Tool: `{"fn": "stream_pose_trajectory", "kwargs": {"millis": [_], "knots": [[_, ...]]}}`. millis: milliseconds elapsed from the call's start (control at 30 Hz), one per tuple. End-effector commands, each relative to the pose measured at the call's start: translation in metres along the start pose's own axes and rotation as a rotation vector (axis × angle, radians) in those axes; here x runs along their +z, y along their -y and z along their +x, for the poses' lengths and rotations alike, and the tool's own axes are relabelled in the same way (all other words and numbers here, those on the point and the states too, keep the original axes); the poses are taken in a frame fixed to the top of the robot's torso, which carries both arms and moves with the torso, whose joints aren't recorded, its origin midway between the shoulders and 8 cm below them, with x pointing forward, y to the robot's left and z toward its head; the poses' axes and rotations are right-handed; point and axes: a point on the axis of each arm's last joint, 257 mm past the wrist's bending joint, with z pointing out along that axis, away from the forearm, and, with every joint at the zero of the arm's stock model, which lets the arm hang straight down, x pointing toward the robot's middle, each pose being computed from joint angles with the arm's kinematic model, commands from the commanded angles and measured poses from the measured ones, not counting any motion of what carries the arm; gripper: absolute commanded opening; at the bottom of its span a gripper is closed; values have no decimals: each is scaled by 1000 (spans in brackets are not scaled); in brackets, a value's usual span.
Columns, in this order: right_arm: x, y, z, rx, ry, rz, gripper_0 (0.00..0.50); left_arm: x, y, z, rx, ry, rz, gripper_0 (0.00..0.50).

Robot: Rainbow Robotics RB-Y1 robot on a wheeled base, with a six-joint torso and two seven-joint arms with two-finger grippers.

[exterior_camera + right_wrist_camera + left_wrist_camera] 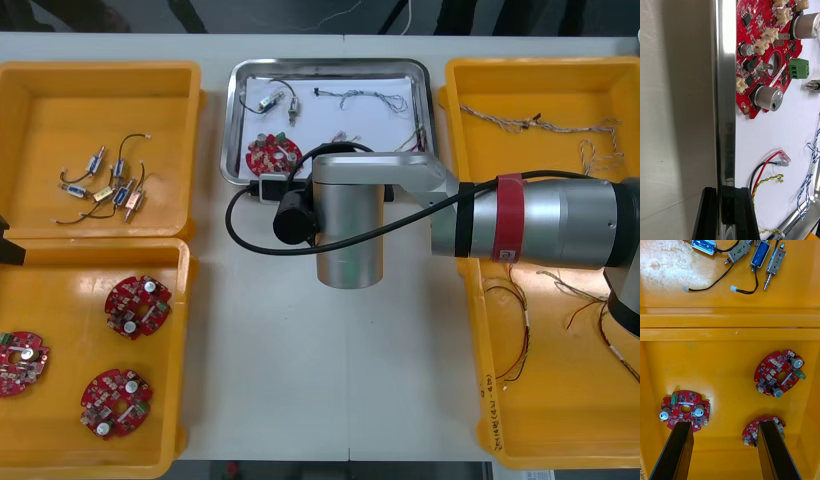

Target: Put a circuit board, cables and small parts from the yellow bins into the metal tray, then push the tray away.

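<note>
At middle of near rim of metal tray (pixel 228 130), pinched in right gripper (pixel 726 189): should push fairly straight, held so near centre; left gripper (pixel 725 423) splayed over circuit-board bin (pixel 726 363).

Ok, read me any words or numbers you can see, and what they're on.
"2": on a small metal part in the far left yellow bin.
"4", possibly "A": on the neighbouring part.
Circuit board print and writing on the near right yellow bin rim: too small to read.

bright even light; glare on metal tray (pixel 724 41) rim; soft shadows
</note>
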Motion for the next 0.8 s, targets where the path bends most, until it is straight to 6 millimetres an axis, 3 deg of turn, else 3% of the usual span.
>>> {"fn": "stream_pose_trajectory", "kwargs": {"millis": [33,433,733,767,800], "knots": [[-3,40,-8,-2,18,63,0,-14,-12,-3,77,20,-43,500],[1,52,-12,16,40,57,0,-14,-12,-3,77,20,-43,500],[3,47,-13,9,44,49,0,-14,-12,-3,77,20,-43,500],[3,46,-13,6,44,48,38,-14,-12,-3,77,20,-43,500],[4,45,-13,4,45,47,134,-14,-12,-3,77,20,-43,500]]}}
